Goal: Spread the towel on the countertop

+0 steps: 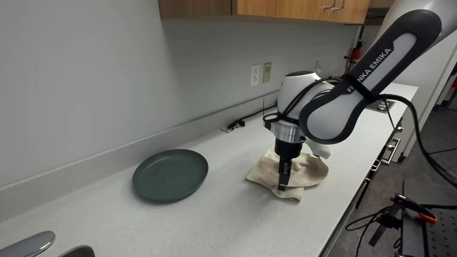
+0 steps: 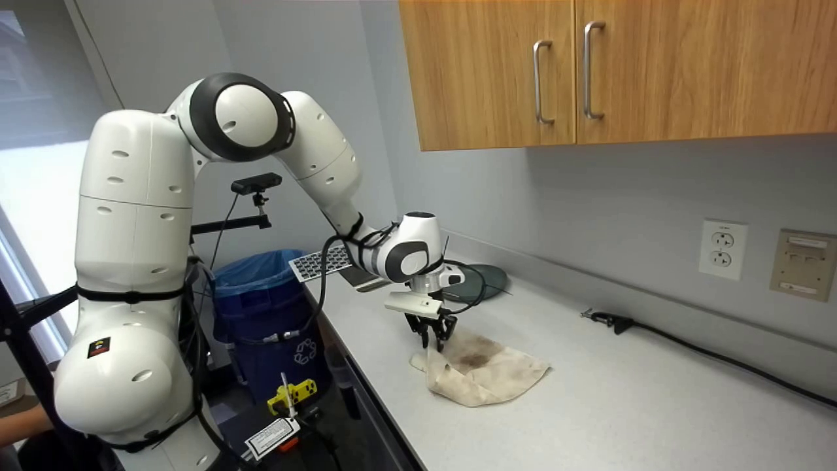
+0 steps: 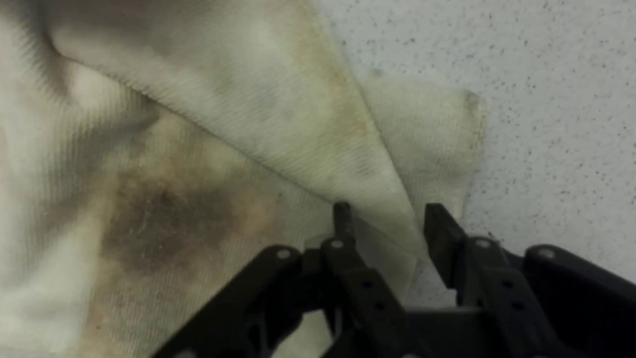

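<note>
A towel lies partly spread on a worktop, its flap left to unfold, straddled by a parted end effector.

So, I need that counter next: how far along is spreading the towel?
Done: the towel lies on the countertop, part of it flat. In hand: the gripper has its jaws apart on either side of the tip of a folded-over flap; no firm grip shows yet. Left: apparently, gripping that flap, drawing it out, and smoothing the towel, which looks rumpled in both exterior views.
</note>
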